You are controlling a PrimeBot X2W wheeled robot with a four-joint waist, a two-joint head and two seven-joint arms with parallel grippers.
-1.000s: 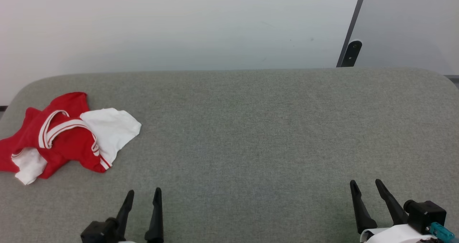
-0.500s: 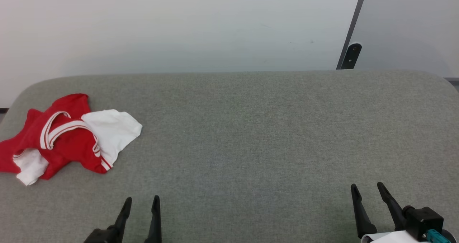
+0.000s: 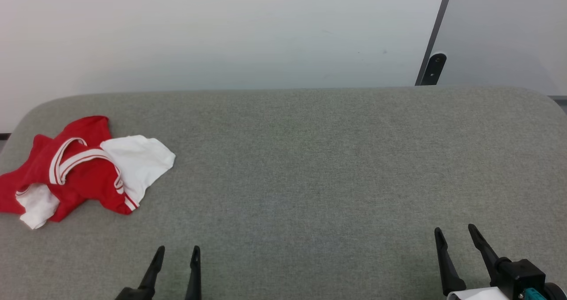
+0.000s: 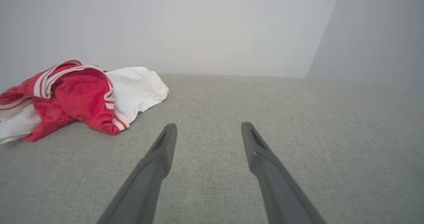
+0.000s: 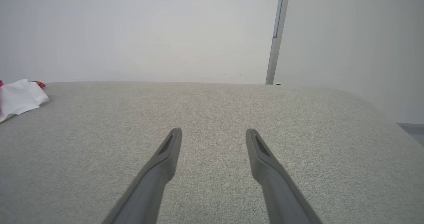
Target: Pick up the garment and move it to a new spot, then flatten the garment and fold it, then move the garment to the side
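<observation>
The garment (image 3: pixel 84 169) is a red shirt with white sleeves and red-and-white striped trim, lying crumpled at the far left of the grey table (image 3: pixel 310 158). My left gripper (image 3: pixel 177 249) stands open at the bottom left, well short of the garment and to its right. In the left wrist view the garment (image 4: pixel 76 98) lies up and left of the open left gripper (image 4: pixel 207 126). My right gripper (image 3: pixel 454 229) is open at the bottom right, far from the cloth. In the right wrist view a white sleeve of the garment (image 5: pixel 20 98) shows at the left edge, and the right gripper (image 5: pixel 213 131) holds nothing.
A pale wall rises behind the table's rounded far edge (image 3: pixel 283 88). A dark post with a black bracket (image 3: pixel 433 68) stands behind the far right corner. Bare grey fabric (image 5: pixel 212 108) stretches between the garment and the right gripper.
The head view has shifted slightly, so the table sits a little lower in it. Both grippers have sunk toward the bottom edge. The garment lies as before.
</observation>
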